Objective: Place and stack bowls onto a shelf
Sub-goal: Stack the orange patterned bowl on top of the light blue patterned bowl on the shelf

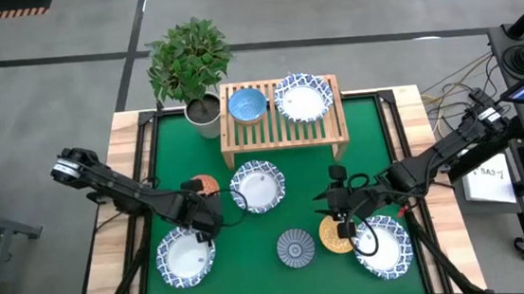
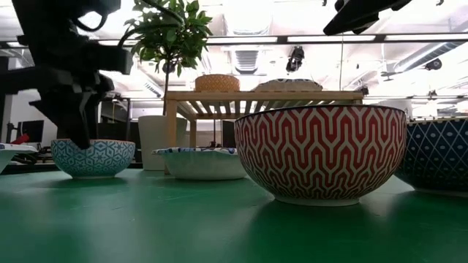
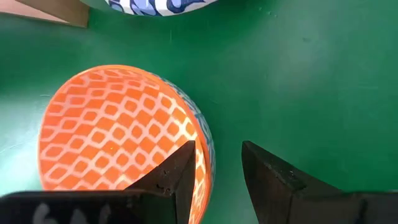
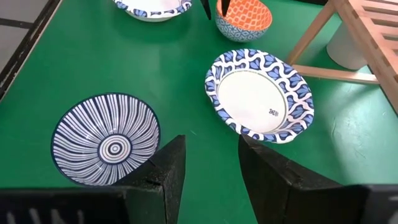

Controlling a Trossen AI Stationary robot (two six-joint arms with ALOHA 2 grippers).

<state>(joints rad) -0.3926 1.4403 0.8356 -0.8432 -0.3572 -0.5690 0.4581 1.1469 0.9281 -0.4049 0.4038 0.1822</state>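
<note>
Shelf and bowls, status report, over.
Shelf holds two bowls: light blue bowl, one white bowl. Left gripper straddles orange bowl rim, not clamped. Right gripper open, empty, above the table. Nothing blocking.

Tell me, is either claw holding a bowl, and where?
The left gripper straddles the orange bowl's rim, one finger inside, one outside. The right gripper holds nothing.
</note>
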